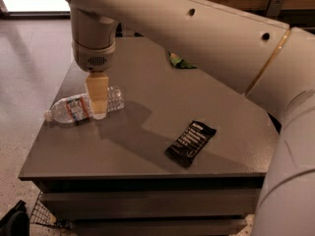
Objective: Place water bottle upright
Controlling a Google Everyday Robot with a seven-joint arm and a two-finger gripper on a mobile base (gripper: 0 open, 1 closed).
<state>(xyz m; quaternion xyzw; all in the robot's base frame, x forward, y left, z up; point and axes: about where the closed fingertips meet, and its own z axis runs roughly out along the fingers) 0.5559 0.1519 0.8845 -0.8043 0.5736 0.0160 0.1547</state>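
Gripper (98, 113) above water bottle (69, 109), black wrapper (190, 142) apart

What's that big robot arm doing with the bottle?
The robot's gripper is coming down above the middle of the water bottle, which lies on its side near the left edge of the table, cap pointing left. It isn't upright yet. A black snack packet lies apart, to the right.

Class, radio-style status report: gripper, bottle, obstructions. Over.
Gripper above water bottle, mid-body. Bottle lying on side, cap toward table edge. Black packet well apart, not obstructing.
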